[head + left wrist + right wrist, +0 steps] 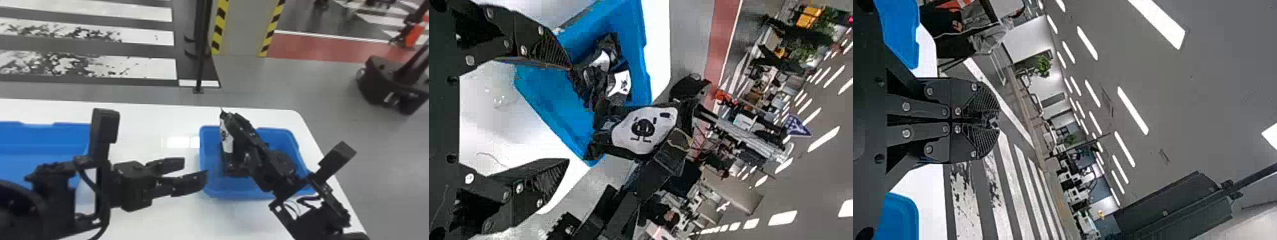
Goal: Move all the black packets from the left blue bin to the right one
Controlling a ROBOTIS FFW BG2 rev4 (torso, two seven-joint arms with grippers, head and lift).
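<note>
Left wrist view, black packet [619,151], cartoon label [626,134]

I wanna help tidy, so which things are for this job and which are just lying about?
For the job:
left blue bin
right blue bin, with packets inside
black packet in the right tool
open left tool

Just there:
black pole
green plant

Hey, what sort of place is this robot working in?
Probably an indoor robotics lab or test area, though I can't be certain: there are yellow-and-black hazard stripes, crosswalk-like white bars painted on the floor, and ceiling strip lights in rows.
</note>
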